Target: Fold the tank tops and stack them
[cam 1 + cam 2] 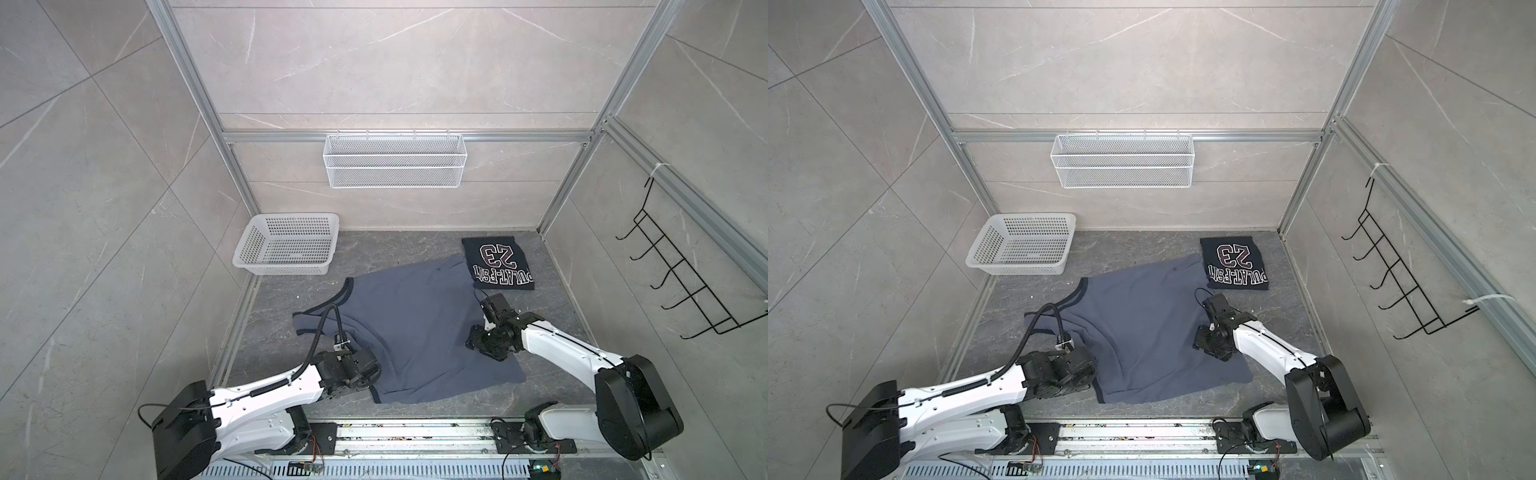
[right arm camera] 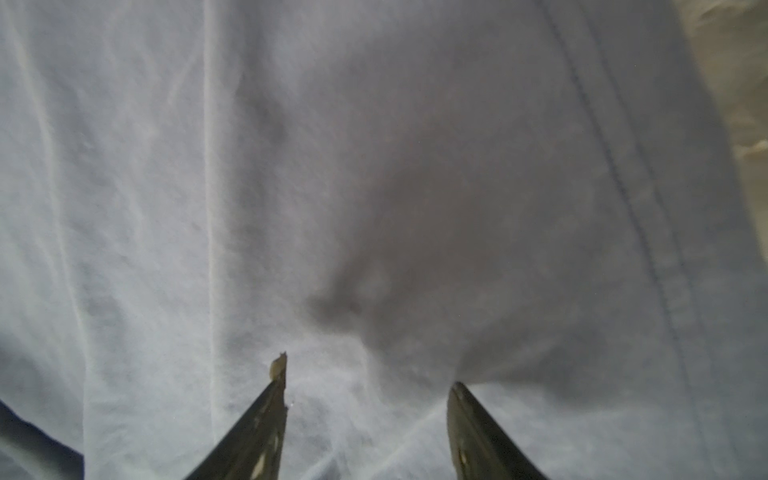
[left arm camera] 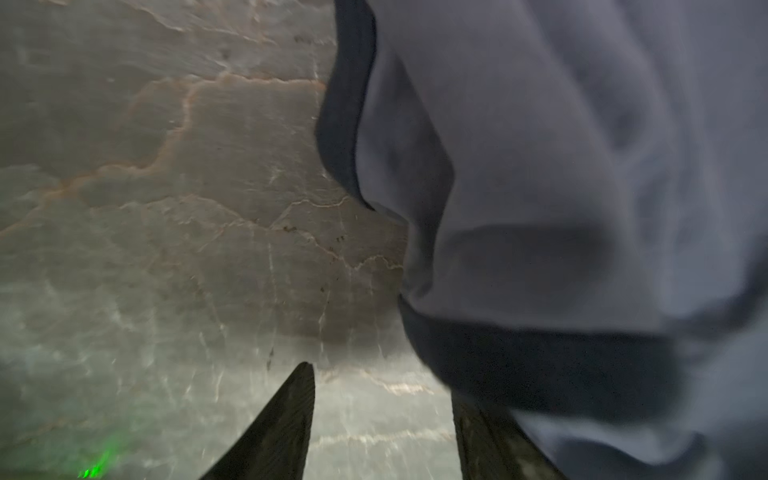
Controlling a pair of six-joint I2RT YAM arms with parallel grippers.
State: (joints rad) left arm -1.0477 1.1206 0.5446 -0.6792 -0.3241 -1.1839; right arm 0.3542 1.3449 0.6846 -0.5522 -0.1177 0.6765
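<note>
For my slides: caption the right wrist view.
Open right gripper poised over the flat blue-grey tank top.

I see a slate blue-grey tank top [image 1: 411, 328] with dark navy trim, a black tank top [image 1: 496, 262] with "23" outlined in white and red, a white perforated basket [image 1: 249, 249], and a grey veined floor [image 1: 374, 249].

Three-sided enclosure. Back wall [image 1: 395, 62], left wall [image 1: 104, 208] and right wall [image 1: 706, 124] are pale grey stone-look panels with thin white veins and straight seams. An aluminium frame [image 1: 270, 136] edges the corners and crosses the back wall. A white wire mesh basket [image 1: 395, 166] hangs from it, centred. A black wire hook rack [image 1: 685, 262] hangs tilted on the right wall. The floor [image 1: 395, 249] is darker grey veined stone. A white perforated plastic basket [image 1: 297, 216] sits in the far left corner. A metal base track [image 1: 415, 436] runs along the near edge. Light is even, shadows soft.
</note>
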